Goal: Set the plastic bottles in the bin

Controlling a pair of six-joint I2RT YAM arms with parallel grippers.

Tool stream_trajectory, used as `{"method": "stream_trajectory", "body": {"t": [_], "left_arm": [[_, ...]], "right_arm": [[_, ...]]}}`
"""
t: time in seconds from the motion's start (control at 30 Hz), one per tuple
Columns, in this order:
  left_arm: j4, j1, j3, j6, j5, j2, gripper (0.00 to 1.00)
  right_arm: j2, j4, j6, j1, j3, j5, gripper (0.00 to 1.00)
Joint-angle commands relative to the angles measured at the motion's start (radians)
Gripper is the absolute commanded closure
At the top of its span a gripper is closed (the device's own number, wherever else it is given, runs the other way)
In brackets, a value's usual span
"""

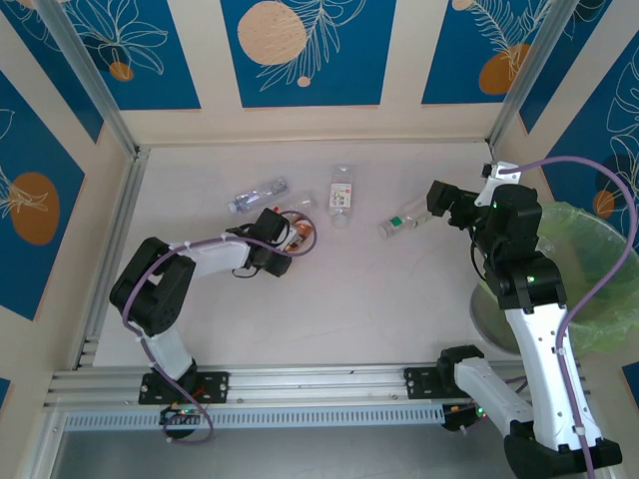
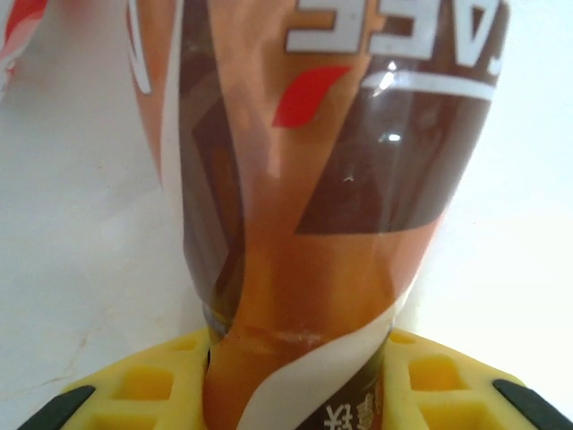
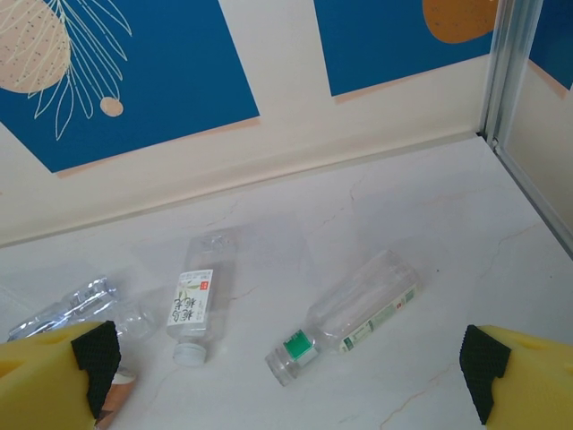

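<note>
**Left gripper on brown bottle, right gripper wide**

The clear crushed bottle lies flat on the table, back left. Just beside it, the left gripper is clamped on the brown-label bottle, down at table level. The white-label bottle lies at centre, with the green-cap bottle to its right, also flat. The right gripper has its fingers spread wide, holds nothing, and is high above the table. The bin, green-lined, stands far right, off the table edge.

Glossy clear plastic bottles, smooth matt table, seemingly thin translucent plastic liner in the bin.
</note>
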Motion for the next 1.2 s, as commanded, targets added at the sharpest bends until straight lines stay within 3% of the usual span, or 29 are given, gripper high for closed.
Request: {"method": "stream_trajectory", "body": {"t": [0.0, 0.43, 0.7, 0.97, 1.17], "left_arm": [[-0.009, -0.036, -0.034, 0.009, 0.079, -0.001, 0.74], [0.041, -0.045, -0.04, -0.004, 0.129, -0.036, 1.0], [0.089, -0.059, -0.031, -0.048, 0.188, -0.083, 1.0], [0.278, -0.064, -0.059, -0.177, 0.374, -0.165, 1.0], [0.398, -0.081, -0.044, -0.271, 0.485, -0.223, 1.0]], "right_arm": [[0.001, 0.01, -0.014, 0.008, 0.012, -0.003, 0.0], [0.032, 0.045, -0.019, 0.026, 0.01, -0.132, 0.0], [0.06, 0.065, -0.013, 0.067, -0.002, -0.223, 0.0], [0.111, 0.158, 0.088, 0.147, -0.074, -0.258, 0.0], [0.17, 0.2, 0.266, 0.156, -0.053, -0.451, 0.0]]}}
